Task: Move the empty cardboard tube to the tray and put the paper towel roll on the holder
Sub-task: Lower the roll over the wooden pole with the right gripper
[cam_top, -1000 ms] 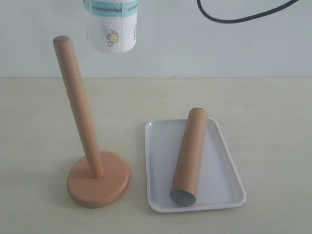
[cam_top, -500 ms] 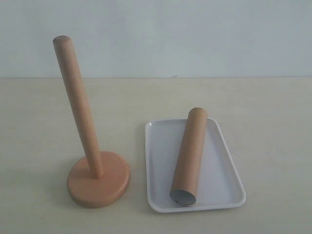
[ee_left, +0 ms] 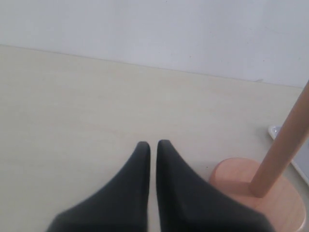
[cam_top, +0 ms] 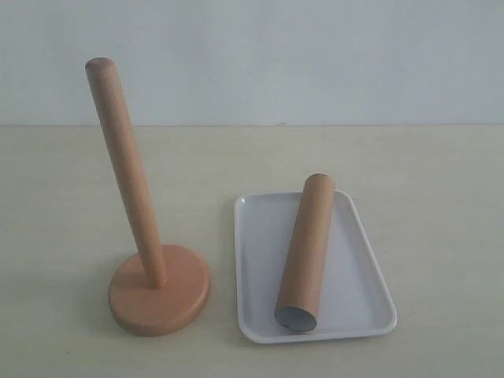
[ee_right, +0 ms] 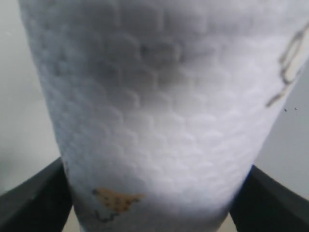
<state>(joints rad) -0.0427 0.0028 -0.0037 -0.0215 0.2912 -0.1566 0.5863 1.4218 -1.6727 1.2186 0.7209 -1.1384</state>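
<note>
The paper towel roll sits clamped between the jaws of our right gripper — our left gripper is pinched together, empty, the holder just beside it.

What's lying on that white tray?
Only the empty cardboard tube, lying lengthwise on the tray, its open grey end nearest the camera. The strip of tray beneath it is hidden.

Brown tube lies in white tray beside upright holder; embossed towel roll fills right wrist view
</note>
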